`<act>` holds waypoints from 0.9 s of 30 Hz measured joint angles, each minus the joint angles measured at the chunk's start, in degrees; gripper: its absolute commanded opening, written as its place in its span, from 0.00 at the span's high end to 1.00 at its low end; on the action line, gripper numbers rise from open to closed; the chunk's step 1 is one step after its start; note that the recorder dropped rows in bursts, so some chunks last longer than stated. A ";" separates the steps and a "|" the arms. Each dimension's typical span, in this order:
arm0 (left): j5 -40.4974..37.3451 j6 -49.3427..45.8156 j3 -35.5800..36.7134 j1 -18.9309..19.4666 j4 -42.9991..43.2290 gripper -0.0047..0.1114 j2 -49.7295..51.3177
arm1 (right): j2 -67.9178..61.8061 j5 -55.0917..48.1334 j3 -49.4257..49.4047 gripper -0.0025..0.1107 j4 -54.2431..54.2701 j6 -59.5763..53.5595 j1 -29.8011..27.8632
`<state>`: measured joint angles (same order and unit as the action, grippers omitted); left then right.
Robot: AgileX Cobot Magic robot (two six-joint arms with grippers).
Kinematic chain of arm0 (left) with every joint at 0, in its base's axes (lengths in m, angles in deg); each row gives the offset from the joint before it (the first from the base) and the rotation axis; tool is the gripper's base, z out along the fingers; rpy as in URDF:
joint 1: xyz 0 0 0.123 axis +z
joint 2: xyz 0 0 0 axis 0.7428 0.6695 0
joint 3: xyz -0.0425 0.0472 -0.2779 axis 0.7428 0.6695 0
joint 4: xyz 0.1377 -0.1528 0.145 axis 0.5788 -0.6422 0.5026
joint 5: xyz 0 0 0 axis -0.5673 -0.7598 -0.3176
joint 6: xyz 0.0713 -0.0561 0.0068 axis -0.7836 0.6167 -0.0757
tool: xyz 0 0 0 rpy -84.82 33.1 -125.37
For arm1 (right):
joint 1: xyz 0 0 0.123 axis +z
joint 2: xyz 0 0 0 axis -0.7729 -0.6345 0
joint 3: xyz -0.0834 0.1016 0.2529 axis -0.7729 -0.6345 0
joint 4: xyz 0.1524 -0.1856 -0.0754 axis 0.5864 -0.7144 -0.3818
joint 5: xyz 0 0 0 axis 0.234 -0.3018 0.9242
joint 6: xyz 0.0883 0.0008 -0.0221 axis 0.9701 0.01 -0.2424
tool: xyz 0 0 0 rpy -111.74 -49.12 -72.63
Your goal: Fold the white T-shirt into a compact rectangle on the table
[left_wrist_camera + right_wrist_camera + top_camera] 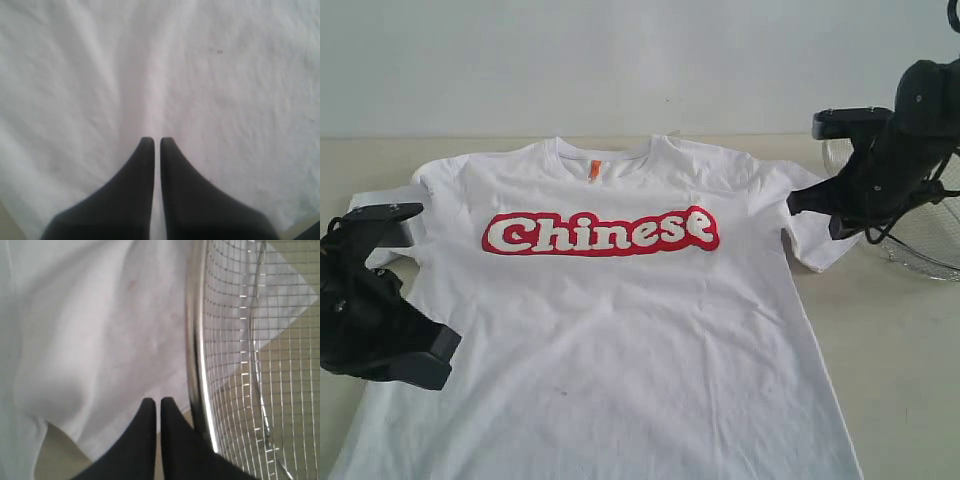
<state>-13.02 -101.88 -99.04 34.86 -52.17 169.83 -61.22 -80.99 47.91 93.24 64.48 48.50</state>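
Across the middle of the table (905,340), the white T-shirt (620,340) lay flat and face up, collar far and hem near. Its long axis ran far to near, with a sleeve out to each side. Over the shirt's left edge hung the left gripper (156,144), jaws pressed together on nothing, the cloth spreading away to its right. At the right sleeve, just beside the wire basket (240,365), the right gripper (156,402) was likewise closed and empty. Each arm was nearer its own sleeve, which looked the likely first fold.
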 measured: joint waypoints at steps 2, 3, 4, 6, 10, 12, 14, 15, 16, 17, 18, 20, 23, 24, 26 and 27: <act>0.00 0.00 0.00 0.00 0.00 0.92 0.00 | 0.00 0.46 0.09 0.98 -0.10 0.40 -0.08; 0.04 0.00 0.00 0.00 0.00 0.92 0.00 | 0.00 0.85 0.09 0.98 -0.27 0.61 -0.08; 0.04 0.00 0.00 0.00 0.00 0.92 0.00 | 0.00 1.19 0.09 0.98 -0.49 0.76 -0.08; 0.14 0.00 0.00 0.00 0.00 0.92 0.00 | 0.00 1.81 0.13 0.98 -0.62 1.04 -0.08; 0.42 -0.11 0.00 0.00 0.00 0.92 0.00 | 0.00 2.75 0.51 0.98 -0.94 2.11 -0.33; 0.42 -0.11 0.00 0.00 0.00 0.92 0.00 | 0.00 3.15 0.55 0.98 -0.94 2.18 -0.77; 0.42 -0.11 0.00 0.00 0.00 0.92 0.00 | 0.00 3.41 0.55 0.98 -0.94 2.31 -1.30; 0.46 -0.11 0.00 0.00 0.00 0.92 0.00 | 0.00 3.54 0.55 0.98 -0.95 2.44 -1.55; 0.46 -0.11 0.00 0.00 0.00 0.92 0.00 | 0.00 3.54 0.55 0.98 -1.07 2.44 -1.84; 0.46 -0.11 0.00 0.00 0.00 0.92 0.00 | 0.00 3.63 0.55 0.98 -1.07 2.44 -2.17; 0.46 -0.11 0.00 0.00 0.00 0.92 0.00 | 0.00 3.63 0.55 0.98 -1.16 2.44 -2.44; 0.46 -0.11 0.00 0.00 0.00 0.92 0.00 | 0.00 3.77 0.55 0.98 -1.16 2.57 -3.02; 0.46 -0.11 0.00 0.00 0.00 0.92 0.00 | 0.00 4.01 0.55 0.98 -1.56 2.95 -3.22; 0.46 -0.11 0.00 0.00 0.00 0.92 0.00 | 0.00 4.13 0.55 0.98 -1.56 2.95 -3.22; 0.55 -0.11 0.00 0.00 0.00 0.92 0.00 | -0.10 4.43 0.55 0.98 -1.56 2.95 -3.22; 0.55 -0.11 0.00 0.00 0.00 0.92 0.00 | -0.08 4.68 0.55 0.98 -1.67 2.95 -3.22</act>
<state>-12.47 -101.99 -99.04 34.86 -52.17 169.83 -61.31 -76.32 48.45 91.57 67.43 45.28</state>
